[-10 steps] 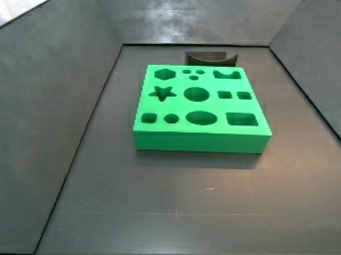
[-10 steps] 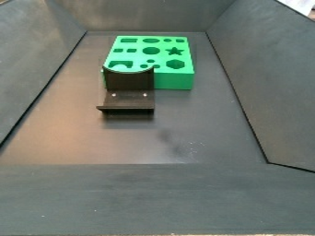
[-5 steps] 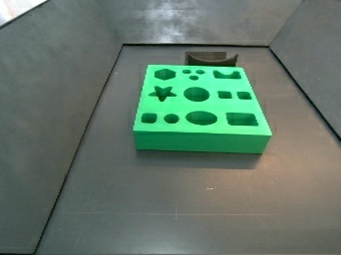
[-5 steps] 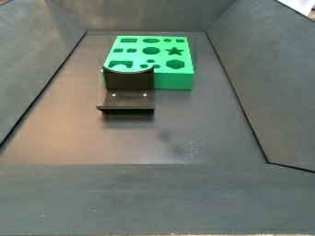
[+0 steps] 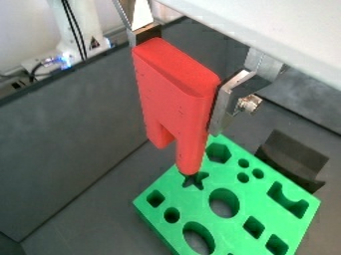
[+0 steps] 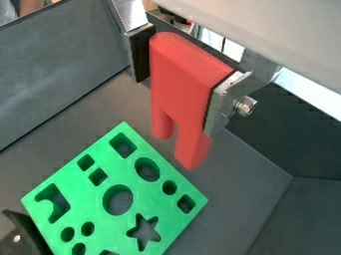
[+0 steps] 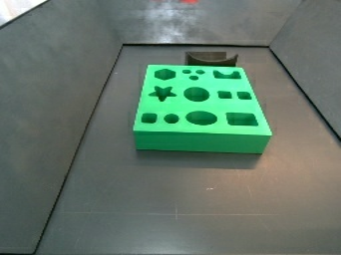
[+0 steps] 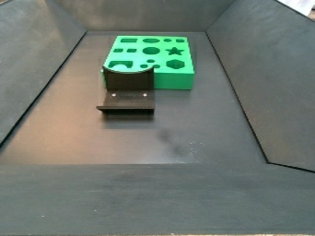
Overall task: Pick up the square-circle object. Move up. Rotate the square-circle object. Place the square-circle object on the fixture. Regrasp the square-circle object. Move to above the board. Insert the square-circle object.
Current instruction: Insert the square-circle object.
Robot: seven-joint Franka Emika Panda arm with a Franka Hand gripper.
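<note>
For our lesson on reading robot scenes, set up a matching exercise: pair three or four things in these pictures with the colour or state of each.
Things:
1. red block
2. board
3. fixture
4. end effector

States:
A. dark, on the floor beside the board
B. shut, high above the board
C. held, prongs pointing down
D. green, every hole empty

Pairs: 1-C, 2-D, 3-A, 4-B
</note>
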